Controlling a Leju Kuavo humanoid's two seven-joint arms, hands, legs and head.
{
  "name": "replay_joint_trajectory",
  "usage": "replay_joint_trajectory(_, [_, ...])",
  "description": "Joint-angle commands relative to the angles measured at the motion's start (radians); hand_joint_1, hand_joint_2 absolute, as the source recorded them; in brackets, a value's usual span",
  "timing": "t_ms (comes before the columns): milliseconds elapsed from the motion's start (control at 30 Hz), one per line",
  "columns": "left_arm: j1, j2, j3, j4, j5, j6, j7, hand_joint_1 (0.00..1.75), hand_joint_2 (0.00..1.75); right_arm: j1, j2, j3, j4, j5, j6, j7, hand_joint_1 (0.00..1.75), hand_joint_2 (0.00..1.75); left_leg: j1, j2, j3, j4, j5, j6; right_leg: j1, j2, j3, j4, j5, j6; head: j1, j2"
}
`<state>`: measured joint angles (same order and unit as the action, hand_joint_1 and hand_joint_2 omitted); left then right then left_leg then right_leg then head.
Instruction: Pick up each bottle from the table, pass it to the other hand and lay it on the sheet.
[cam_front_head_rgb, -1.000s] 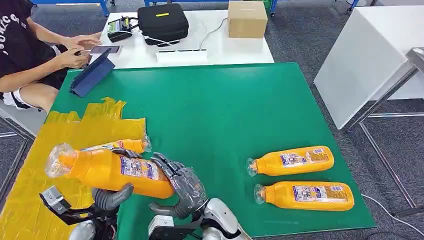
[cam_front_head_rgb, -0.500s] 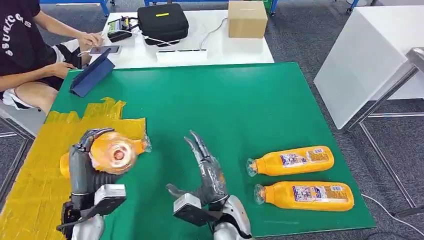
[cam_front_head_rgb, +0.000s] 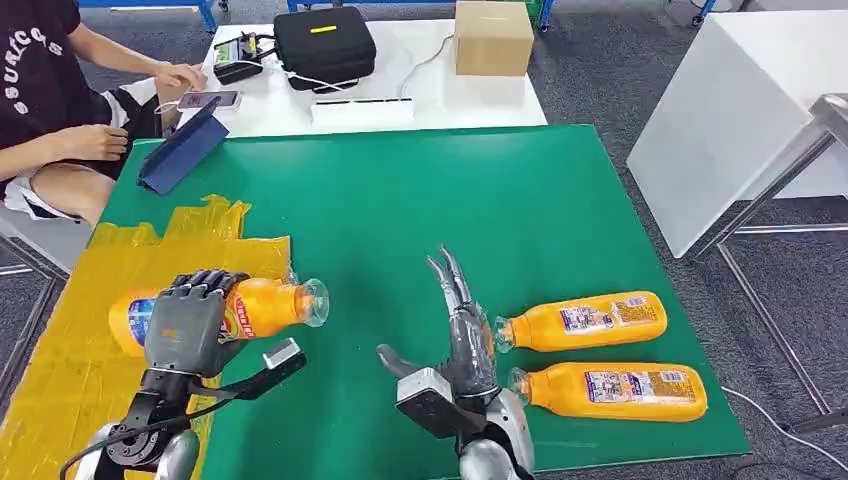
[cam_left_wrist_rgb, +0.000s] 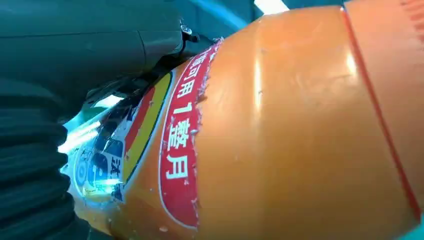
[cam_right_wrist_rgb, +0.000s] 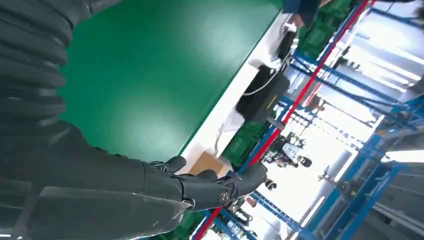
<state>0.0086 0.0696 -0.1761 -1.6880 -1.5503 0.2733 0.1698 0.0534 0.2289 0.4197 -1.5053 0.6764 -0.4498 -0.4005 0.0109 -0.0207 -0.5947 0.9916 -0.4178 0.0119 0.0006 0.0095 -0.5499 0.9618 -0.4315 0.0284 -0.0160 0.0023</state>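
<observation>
Bottles (cam_front_head_rgb: 583, 321) lie beside the empty right hand (cam_front_head_rgb: 462, 330).

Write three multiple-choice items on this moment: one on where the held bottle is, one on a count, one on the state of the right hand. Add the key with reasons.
1. Where is the bottle that the left hand grips?
A. Over the yellow sheet's edge
B. On the white table
C. Beside the cardboard box

2. How many orange bottles lie on the green mat near the right hand?
A. One
B. Two
C. Four

3. What state is the right hand in?
A. Gripping a bottle
B. Closed on nothing
C. Open, fingers apart, holding nothing

Key: 1 A, the head view shows it at the sheet's right edge. 2 B, the upper bottle and the lower bottle lie there. 3 C, its fingers are spread and hold nothing.
</observation>
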Motion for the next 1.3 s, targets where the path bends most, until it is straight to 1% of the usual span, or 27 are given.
replay_joint_trajectory(33, [-0.005,0.183,-0.146,0.054,-0.02,-0.091,0.077,1.75,1.75,0.024,0.001,-0.094,-0.042,0.007,0.006,0.011,0.0,1.75,0.0,0.001,0.003,-0.001,-0.001,0.0,0.0,0.0,0.003,-0.001,-0.001,0.0,-0.001,0.0])
replay_joint_trajectory(100, [-0.005,0.183,-0.146,0.054,-0.02,-0.091,0.077,1.75,1.75,0.024,0.001,-0.094,-0.042,0.007,0.006,0.011,0.0,1.75,0.0,0.0,0.002,-0.001,-0.001,0.0,0.0,-0.002,0.003,-0.001,-0.001,0.0,-0.001,0.0])
replay_joint_trajectory(133, [-0.005,0.183,-0.146,0.054,-0.02,-0.091,0.077,1.75,1.75,0.024,0.001,-0.094,-0.042,0.007,0.006,0.011,0.0,1.75,0.0,0.0,0.005,-0.001,-0.002,0.0,0.0,-0.003,0.006,-0.002,-0.003,0.0,-0.001,0.0])
replay_joint_trajectory(200, [-0.007,0.183,-0.147,0.054,-0.02,-0.093,0.077,1.75,1.75,0.024,0.003,-0.093,-0.042,0.007,0.006,0.011,0.0,1.75,0.0,0.0,0.001,-0.001,0.0,0.0,0.0,-0.001,0.001,-0.001,-0.001,0.0,0.0,0.0])
replay_joint_trajectory(233, [-0.007,0.183,-0.147,0.054,-0.02,-0.093,0.077,1.75,1.75,0.024,0.003,-0.093,-0.042,0.007,0.006,0.011,0.0,1.75,0.0,0.001,0.003,-0.001,-0.002,0.0,0.0,-0.001,0.004,-0.001,-0.002,0.0,0.0,0.0])
replay_joint_trajectory(300, [-0.007,0.183,-0.147,0.054,-0.02,-0.093,0.077,1.75,1.75,0.024,0.003,-0.093,-0.042,0.007,0.006,0.011,0.0,1.75,0.0,0.001,0.002,-0.001,-0.001,0.0,0.0,-0.001,0.002,-0.001,-0.001,0.0,0.0,0.0])
replay_joint_trajectory(333, [-0.007,0.183,-0.147,0.054,-0.02,-0.093,0.077,1.75,1.75,0.024,0.003,-0.093,-0.042,0.007,0.006,0.011,0.0,1.75,0.0,0.001,0.004,-0.001,-0.002,0.0,0.0,-0.001,0.005,-0.001,-0.002,0.0,0.0,0.0])
replay_joint_trajectory(367, [0.004,0.261,-0.211,0.038,-0.02,-0.214,0.136,1.75,1.75,0.024,0.005,-0.102,-0.04,0.008,0.002,0.014,0.0,1.75,0.0,0.0,0.002,-0.001,-0.001,0.0,0.0,-0.002,0.003,-0.001,-0.002,0.0,0.0,0.0])
replay_joint_trajectory(400, [0.034,0.267,-0.195,0.037,-0.02,-0.209,0.113,1.75,1.75,0.022,0.005,-0.107,-0.037,0.01,0.002,0.014,0.0,1.75,0.0,0.0,0.004,-0.001,-0.002,0.0,0.001,-0.003,0.005,-0.001,-0.002,0.0,0.0,0.0])
replay_joint_trajectory(433, [0.068,0.273,-0.162,0.038,-0.02,-0.213,0.065,1.75,1.75,0.019,0.004,-0.111,-0.031,0.011,0.003,0.013,0.0,1.75,0.0,0.001,0.002,-0.001,-0.001,0.0,0.0,0.0,0.003,-0.001,-0.001,0.0,0.0,0.0])
replay_joint_trajectory(467, [0.084,0.28,-0.141,0.044,-0.02,-0.221,0.034,1.75,1.75,0.016,0.004,-0.116,-0.025,0.011,0.001,0.011,0.0,1.75,-0.001,0.003,0.005,-0.002,-0.002,0.0,0.0,0.001,0.005,-0.001,-0.002,0.0,0.0,0.0])
replay_joint_trajectory(500, [0.089,0.286,-0.129,0.056,-0.02,-0.224,0.016,1.75,1.75,0.012,0.006,-0.118,-0.019,0.01,0.002,0.008,0.0,1.75,0.0,0.005,0.003,-0.002,-0.002,0.0,0.0,0.003,0.003,-0.001,-0.001,0.0,0.0,0.0])
replay_joint_trajectory(533, [0.079,0.282,-0.121,0.079,-0.02,-0.225,-0.001,1.75,1.75,0.007,0.006,-0.121,-0.013,0.008,0.003,0.006,0.0,1.75,0.0,0.008,0.007,-0.002,-0.003,-0.001,0.001,0.005,0.006,-0.002,-0.002,-0.001,-0.001,0.0])
replay_joint_trajectory(600, [0.024,0.231,-0.105,0.145,-0.001,-0.205,-0.042,1.75,1.75,-0.002,0.009,-0.12,-0.003,0.007,0.004,0.002,0.0,1.75,0.0,0.001,0.003,-0.002,-0.001,0.0,0.001,0.0,0.003,-0.001,-0.001,0.0,0.0,0.0])
replay_joint_trajectory(633, [-0.028,0.197,-0.105,0.209,0.001,-0.208,-0.051,1.75,1.75,-0.009,0.011,-0.117,0.004,0.007,0.004,-0.001,0.0,1.75,0.0,0.0,0.005,-0.002,-0.001,0.0,0.001,-0.002,0.006,-0.002,-0.002,0.0,0.0,0.0])
replay_joint_trajectory(667, [-0.06,0.181,-0.11,0.25,0.005,-0.218,-0.057,1.75,1.75,-0.014,0.011,-0.114,0.008,0.007,0.005,-0.002,0.0,1.75,0.0,-0.002,0.002,-0.002,0.0,0.0,0.001,-0.004,0.003,-0.002,-0.001,0.0,0.0,0.0])
replay_joint_trajectory(700, [-0.087,0.171,-0.113,0.288,0.011,-0.224,-0.059,1.75,1.75,-0.02,0.012,-0.112,0.013,0.006,0.006,-0.003,0.0,1.75,0.0,-0.004,0.004,-0.003,0.0,0.0,0.001,-0.006,0.005,-0.002,-0.002,0.0,0.0,0.0])
replay_joint_trajectory(733, [-0.115,0.16,-0.114,0.334,0.021,-0.226,-0.061,1.75,1.75,-0.027,0.014,-0.109,0.021,0.005,0.007,-0.003,0.0,1.75,0.0,-0.004,0.001,-0.002,0.001,0.0,0.0,-0.005,0.002,-0.001,-0.001,0.0,0.0,0.0])
replay_joint_trajectory(767, [-0.123,0.157,-0.113,0.349,0.027,-0.225,-0.063,1.75,1.75,-0.029,0.015,-0.108,0.024,0.005,0.007,-0.003,0.0,1.75,0.0,-0.004,0.003,-0.003,0.001,0.0,0.001,-0.007,0.005,-0.003,-0.001,0.0,0.0,0.0])
replay_joint_trajectory(833, [-0.126,0.158,-0.11,0.355,0.031,-0.223,-0.064,1.75,1.75,-0.03,0.016,-0.107,0.026,0.005,0.007,-0.003,0.0,1.75,-0.001,-0.002,0.002,-0.002,0.001,0.0,0.0,-0.003,0.003,-0.001,-0.001,0.0,0.0,0.0])
replay_joint_trajectory(933, [-0.12,0.162,-0.108,0.355,0.034,-0.217,-0.068,1.75,1.75,-0.03,0.015,-0.106,0.027,0.005,0.006,-0.003,0.0,1.75,0.0,0.0,0.003,-0.002,0.0,-0.001,0.001,-0.002,0.004,-0.002,-0.001,0.0,0.0,0.0])
replay_joint_trajectory(1033, [-0.12,0.162,-0.108,0.355,0.034,-0.217,-0.068,1.75,1.75,-0.03,0.015,-0.106,0.027,0.005,0.006,-0.003,0.0,1.75,0.0,-0.001,0.003,-0.002,0.0,-0.001,0.001,-0.003,0.005,-0.002,-0.001,0.0,0.0,0.0])
replay_joint_trajectory(1133, [-0.12,0.162,-0.108,0.355,0.034,-0.217,-0.068,1.75,1.75,-0.03,0.015,-0.106,0.027,0.005,0.006,-0.003,0.0,1.75,0.0,0.0,0.001,-0.001,0.001,-0.001,0.001,-0.002,0.002,-0.001,-0.001,0.0,0.0,0.0])
replay_joint_trajectory(1167, [-0.119,0.162,-0.108,0.354,0.034,-0.217,-0.068,1.75,1.75,-0.03,0.015,-0.106,0.027,0.005,0.007,-0.003,0.0,1.75,0.0,0.0,0.003,-0.002,0.0,-0.001,0.001,-0.003,0.005,-0.001,-0.002,0.0,0.0,0.0])
replay_joint_trajectory(1200, [-0.123,0.159,-0.101,0.362,0.044,-0.219,-0.067,1.75,1.75,-0.032,0.014,-0.103,0.032,0.004,0.007,-0.003,0.0,1.75,0.0,0.0,0.001,-0.001,0.0,-0.001,0.001,-0.002,0.002,-0.001,-0.001,0.0,0.0,0.0])
replay_joint_trajectory(1300, [-0.146,0.146,-0.089,0.402,0.056,-0.217,-0.061,1.75,1.75,-0.034,0.016,-0.099,0.041,0.004,0.007,-0.002,0.0,1.75,0.0,0.0,0.001,-0.001,0.001,-0.001,0.001,-0.002,0.002,-0.001,-0.001,0.0,0.0,0.0])
